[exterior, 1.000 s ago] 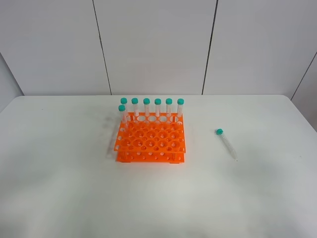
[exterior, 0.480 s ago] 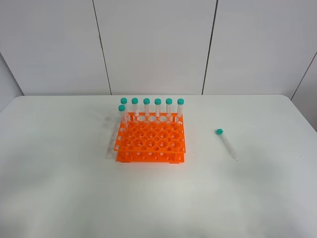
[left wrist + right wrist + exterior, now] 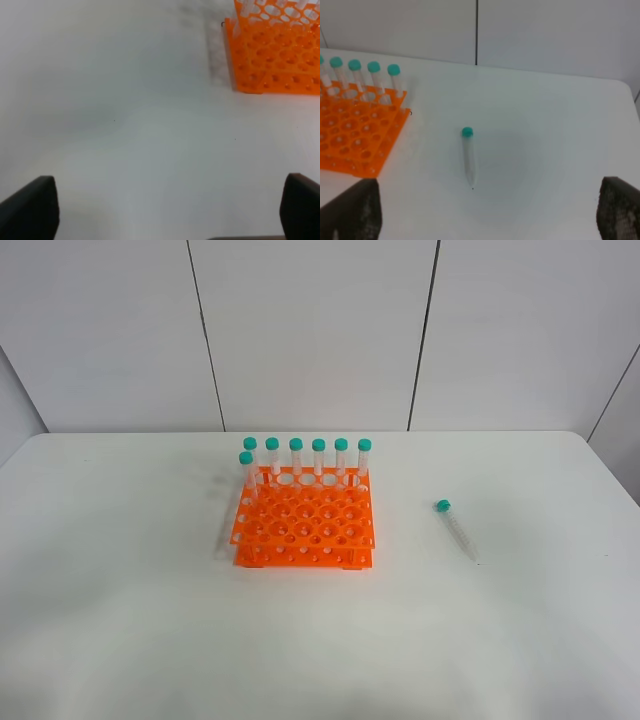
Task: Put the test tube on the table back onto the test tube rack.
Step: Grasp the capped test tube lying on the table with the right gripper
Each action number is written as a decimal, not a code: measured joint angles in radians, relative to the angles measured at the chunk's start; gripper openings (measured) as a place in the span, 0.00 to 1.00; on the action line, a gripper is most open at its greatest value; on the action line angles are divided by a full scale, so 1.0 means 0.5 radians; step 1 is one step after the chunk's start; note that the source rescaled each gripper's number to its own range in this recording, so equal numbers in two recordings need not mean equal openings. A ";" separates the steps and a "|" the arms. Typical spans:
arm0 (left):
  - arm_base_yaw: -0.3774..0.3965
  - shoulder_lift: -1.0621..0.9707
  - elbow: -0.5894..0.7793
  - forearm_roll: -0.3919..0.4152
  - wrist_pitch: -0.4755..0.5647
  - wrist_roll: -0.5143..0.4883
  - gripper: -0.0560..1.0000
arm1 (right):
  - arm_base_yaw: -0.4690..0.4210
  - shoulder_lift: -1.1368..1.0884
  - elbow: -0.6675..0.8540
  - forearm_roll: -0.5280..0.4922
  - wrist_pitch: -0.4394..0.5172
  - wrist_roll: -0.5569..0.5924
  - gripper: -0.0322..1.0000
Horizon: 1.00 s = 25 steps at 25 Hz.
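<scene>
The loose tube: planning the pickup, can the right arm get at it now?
Likely yes: the tube lies alone on the table, apart from the rack, ahead of the open right claw.

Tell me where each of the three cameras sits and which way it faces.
Exterior high: mounted high, looking down at the table, test tube rack and lying test tube; no robot parts show.
Left wrist: low over the table, facing the rack's corner; open left gripper shows.
Right wrist: faces the lying tube and rack; open right gripper shows.
Shared: all three see the rack; exterior and right wrist see the tube.
</scene>
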State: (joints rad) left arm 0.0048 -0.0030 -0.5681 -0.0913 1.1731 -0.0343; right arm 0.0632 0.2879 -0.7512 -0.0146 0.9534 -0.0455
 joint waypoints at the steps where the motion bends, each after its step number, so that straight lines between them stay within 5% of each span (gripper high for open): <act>1: 0.000 0.000 0.000 0.000 0.000 0.000 1.00 | 0.000 0.080 -0.053 0.002 -0.004 -0.003 0.91; 25: 0.000 0.000 0.000 0.000 0.000 0.000 1.00 | 0.000 2.197 -1.055 0.052 0.101 -0.132 0.91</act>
State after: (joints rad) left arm 0.0048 -0.0030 -0.5681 -0.0913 1.1731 -0.0343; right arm 0.0632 1.3866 -1.2785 0.0114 1.0041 -0.1115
